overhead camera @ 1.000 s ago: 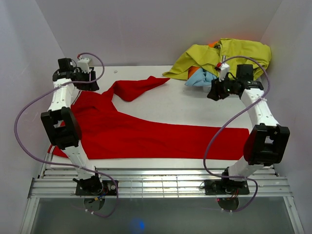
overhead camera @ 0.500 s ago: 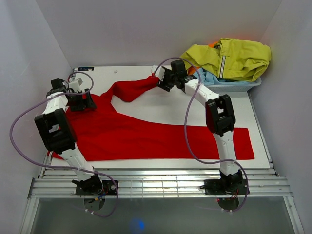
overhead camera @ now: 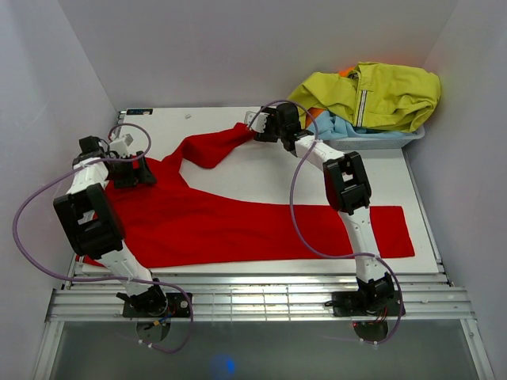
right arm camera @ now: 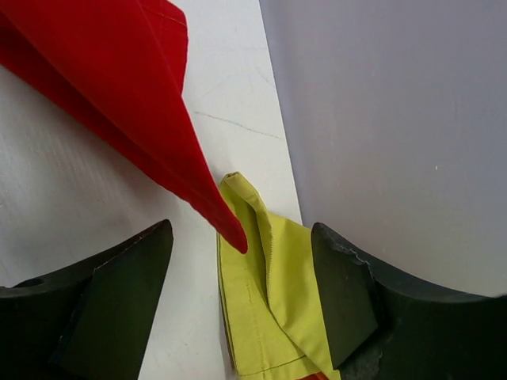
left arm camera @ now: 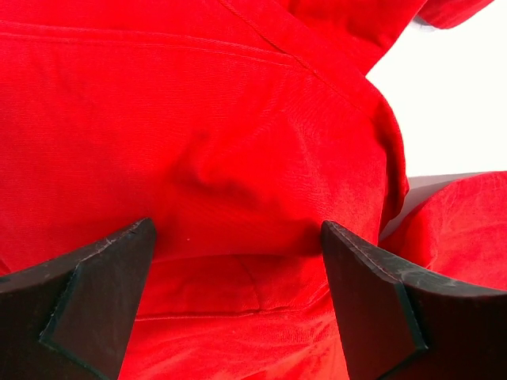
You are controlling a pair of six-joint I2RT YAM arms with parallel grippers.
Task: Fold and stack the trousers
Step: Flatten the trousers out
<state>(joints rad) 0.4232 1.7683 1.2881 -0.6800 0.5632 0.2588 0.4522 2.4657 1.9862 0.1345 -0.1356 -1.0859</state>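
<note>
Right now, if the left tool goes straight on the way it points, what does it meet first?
The left tool, jaws open, would most likely meet the trousers first; their red fabric fills the view ahead.

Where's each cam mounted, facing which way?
Top external: above, behind the bases, looking down on the table; left arm and right arm show.
Left wrist: looks down past the open left gripper onto the trousers.
Right wrist: open right gripper frames the leg tip, the jacket, the wall.
Shared: all see the trousers.
</note>
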